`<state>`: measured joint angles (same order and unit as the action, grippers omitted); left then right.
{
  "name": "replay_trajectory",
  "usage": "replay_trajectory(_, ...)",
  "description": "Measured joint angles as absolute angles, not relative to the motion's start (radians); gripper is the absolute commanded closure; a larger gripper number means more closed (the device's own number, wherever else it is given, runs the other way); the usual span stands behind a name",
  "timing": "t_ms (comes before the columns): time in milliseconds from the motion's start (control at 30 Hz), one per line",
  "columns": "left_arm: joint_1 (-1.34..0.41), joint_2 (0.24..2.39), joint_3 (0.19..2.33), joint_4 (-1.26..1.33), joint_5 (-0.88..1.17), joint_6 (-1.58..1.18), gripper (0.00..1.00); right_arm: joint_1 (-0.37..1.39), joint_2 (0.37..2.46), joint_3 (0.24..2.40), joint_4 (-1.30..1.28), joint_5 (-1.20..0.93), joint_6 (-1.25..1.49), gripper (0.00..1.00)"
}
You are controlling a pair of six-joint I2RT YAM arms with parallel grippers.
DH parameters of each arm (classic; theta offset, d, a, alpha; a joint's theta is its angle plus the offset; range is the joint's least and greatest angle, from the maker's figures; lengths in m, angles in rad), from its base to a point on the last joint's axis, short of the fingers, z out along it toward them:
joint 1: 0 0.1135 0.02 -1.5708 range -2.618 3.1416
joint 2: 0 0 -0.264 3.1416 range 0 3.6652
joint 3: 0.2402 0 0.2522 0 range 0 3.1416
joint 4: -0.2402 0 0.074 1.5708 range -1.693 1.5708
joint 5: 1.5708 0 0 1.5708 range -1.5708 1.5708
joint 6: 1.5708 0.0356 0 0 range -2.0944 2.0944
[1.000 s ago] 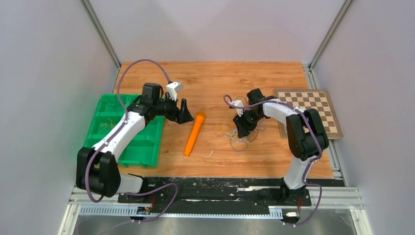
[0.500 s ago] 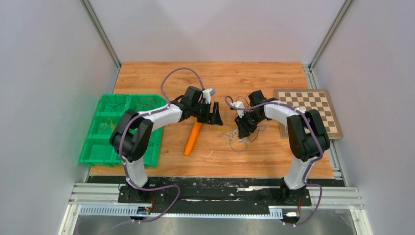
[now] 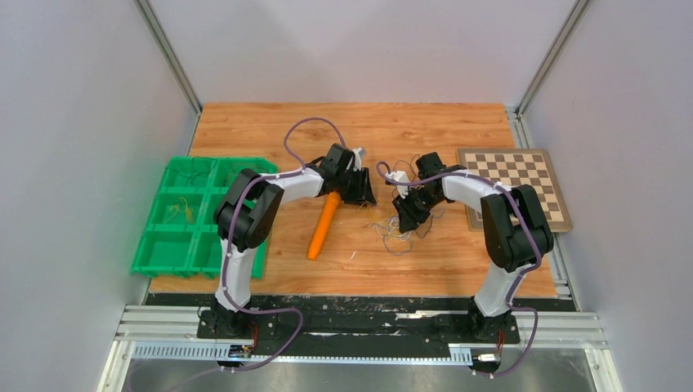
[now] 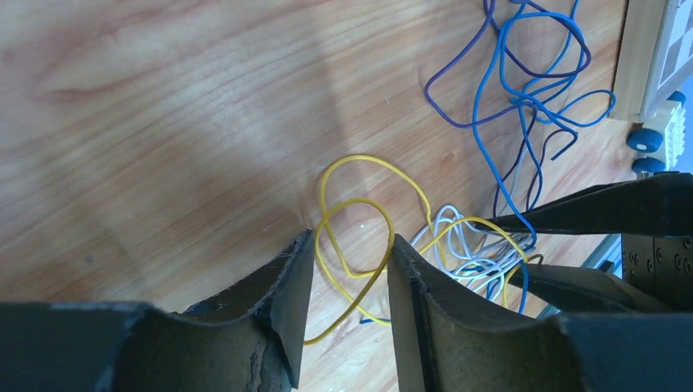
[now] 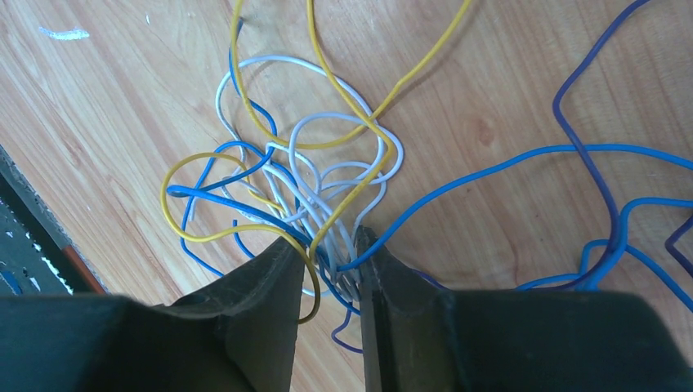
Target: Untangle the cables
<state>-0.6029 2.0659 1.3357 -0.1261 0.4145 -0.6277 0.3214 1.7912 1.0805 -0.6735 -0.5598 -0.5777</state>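
- Wooden table (image 3: 270,131) fills the middle of the overhead view. You see the cables (image 3: 395,234) tangled right of centre, with an orange marker (image 3: 324,224) to their left.
- Your left gripper (image 3: 365,194) and right gripper (image 3: 406,219) face each other just above that tangle in the frame.
- Left wrist view: your fingers (image 4: 286,310) stand apart, with a yellow loop (image 4: 359,156) lying between them at lower centre.
- Right wrist view: your fingers (image 5: 261,302) stand apart around white, blue and yellow strands of the cables at lower centre.

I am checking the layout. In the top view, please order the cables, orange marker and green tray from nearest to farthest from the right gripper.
1. cables, at the right gripper.
2. orange marker, to its left.
3. green tray, far left edge.
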Motion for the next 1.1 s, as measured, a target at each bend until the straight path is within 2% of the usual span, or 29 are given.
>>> replay_trajectory(100, -0.617, 2.078, 1.343, -0.126, 0.414, -0.651, 0.62, 0.321, 1.792, 1.081, -0.674, -0.560, -0.577, 0.71)
replay_trajectory(333, -0.639, 2.105, 1.344, -0.117, 0.452, -0.686, 0.99, 0.321, 1.792, 1.081, -0.673, -0.560, -0.574, 0.73)
replay_trajectory(700, -0.592, 2.040, 1.395, -0.171, 0.462, -0.600, 1.00, 0.307, 1.797, 1.081, -0.672, -0.560, -0.570, 0.73)
replay_trajectory(967, -0.327, 1.672, 1.421, -0.255, 0.493, -0.500, 1.00, 0.271, 1.800, 1.076, -0.672, -0.568, -0.572, 0.74)
replay_trajectory(1100, -0.196, 1.555, 1.482, -0.299, 0.520, -0.459, 1.00, 0.265, 1.800, 1.073, -0.671, -0.572, -0.577, 0.74)
